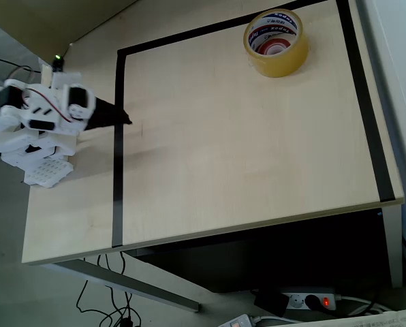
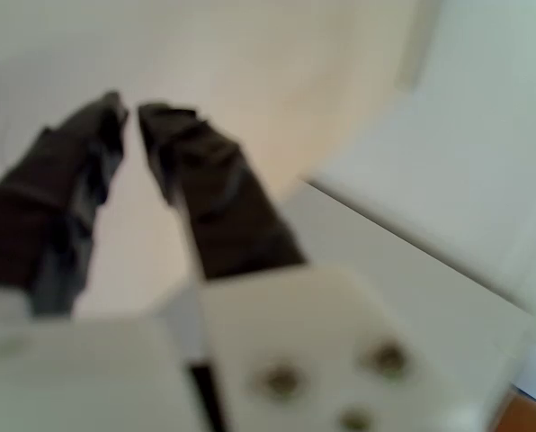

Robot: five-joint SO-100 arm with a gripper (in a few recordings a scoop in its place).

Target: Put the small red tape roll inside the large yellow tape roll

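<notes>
Sitting already inside the large translucent yellow tape roll [image 1: 276,42] at the far right, the small glossy red ring [image 1: 274,46] looks light, stiff and slippery, best pinched across its rim, while the black gripper [image 1: 123,118] moves at the left, nearly closed and empty.

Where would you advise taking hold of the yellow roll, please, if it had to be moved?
Grip the yellow roll across one wall of the ring, one finger in the hole and one outside, coming down from above. It lies flat on the table with its hole facing up. The red ring inside leaves less room. The claw looks nearly shut and would need to open first.
</notes>
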